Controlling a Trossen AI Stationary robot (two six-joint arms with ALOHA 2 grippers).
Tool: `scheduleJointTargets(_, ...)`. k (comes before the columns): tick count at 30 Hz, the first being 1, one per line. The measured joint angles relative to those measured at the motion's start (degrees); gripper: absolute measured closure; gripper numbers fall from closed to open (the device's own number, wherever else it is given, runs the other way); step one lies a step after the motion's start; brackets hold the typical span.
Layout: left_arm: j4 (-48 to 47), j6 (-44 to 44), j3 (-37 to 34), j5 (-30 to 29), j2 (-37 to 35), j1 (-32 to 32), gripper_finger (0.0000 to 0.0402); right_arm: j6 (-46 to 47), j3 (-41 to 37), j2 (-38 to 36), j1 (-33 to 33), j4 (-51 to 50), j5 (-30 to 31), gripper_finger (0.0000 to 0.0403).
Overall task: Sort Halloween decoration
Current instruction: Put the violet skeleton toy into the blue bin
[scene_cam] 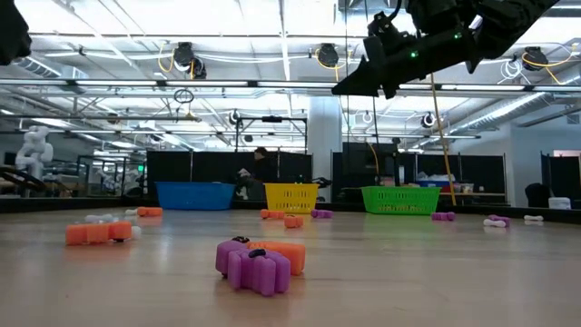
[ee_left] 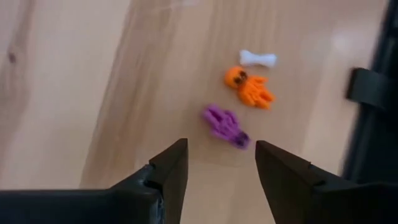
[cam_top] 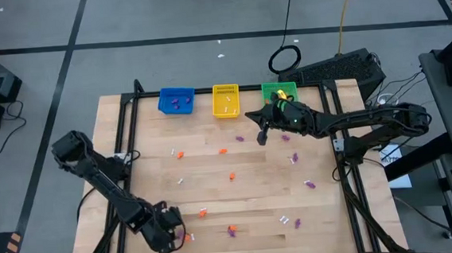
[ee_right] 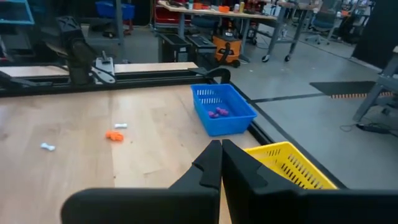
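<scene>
Baskets blue [cam_top: 176, 101], yellow [cam_top: 226, 100], green [cam_top: 275, 90] line table edge.

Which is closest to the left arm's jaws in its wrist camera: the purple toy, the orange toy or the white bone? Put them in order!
Seen from the left wrist view, with the left gripper open above the table:
1. Purple trinket, just ahead of the jaws.
2. Orange trinket, beyond the purple one.
3. White bone, farthest, just past the orange one.
</scene>
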Motion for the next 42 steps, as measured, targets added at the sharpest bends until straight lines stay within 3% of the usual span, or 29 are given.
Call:
scheduleJointTargets(7,0.88,0.09,0.09,-5.38,2.52,0.04,0.0216,-2.28,0.0,0.0,-0.11,1.21,1.55,0.0403)
scheduleJointTargets(12,6.39,-3.57,0.23,-6.32,5.91,0.0,0.0216,-6.0,0.0,-0.07,-0.16,3.92,4.22,0.0403)
scheduleJointTargets(16,4.93,-6.7,1.15,-6.29,6.88,0.02,0.0216,-7.7,0.02,-0.31,-0.51,6.48,4.17,0.0403)
scheduleJointTargets(26,-4.27,-9.56,6.21,0.85,9.14,0.33,0.023,-11.75,0.02,-0.44,-3.04,8.02,4.13,0.0403)
scheduleJointTargets(31,-14.57,-10.03,9.79,7.77,9.38,1.05,0.0231,-12.17,0.02,-0.44,-3.96,9.43,4.13,0.0403)
scheduleJointTargets(34,-16.1,-10.43,10.01,10.49,9.4,1.47,0.0231,-12.62,0.02,-0.44,-4.31,9.45,4.09,0.0403)
scheduleJointTargets(42,-16.04,-10.27,9.56,9.09,9.34,1.84,0.0232,-13.89,0.02,-0.44,-4.33,9.6,4.11,0.0403)
